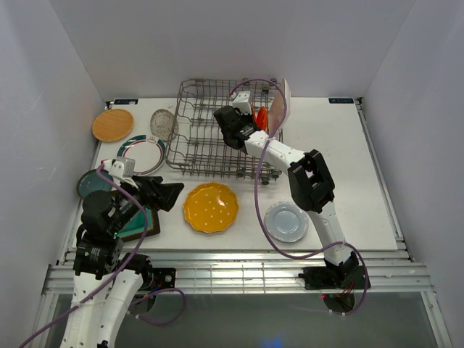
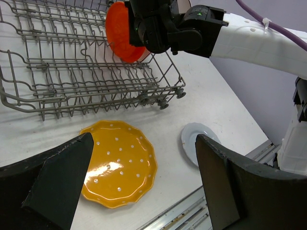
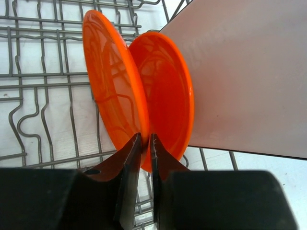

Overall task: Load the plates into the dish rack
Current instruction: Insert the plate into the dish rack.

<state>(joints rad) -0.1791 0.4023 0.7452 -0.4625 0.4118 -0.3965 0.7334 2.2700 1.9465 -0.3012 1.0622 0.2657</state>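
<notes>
The orange-red plate (image 3: 112, 86) stands in the dish rack (image 3: 38, 76), rim between the right claw's (image 3: 144, 143) barely parted jaws, grip unclear; left claw (image 2: 144, 138) gapes empty.

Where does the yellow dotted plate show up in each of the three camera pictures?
Top external: the yellow plate lies on the table, low centre, just in front of the dish rack.
Left wrist: the yellow plate is at lower centre-left, below the dish rack.
Right wrist: not in it.
Shared landmark: the grey wire dish rack, seen in all three views.
</notes>
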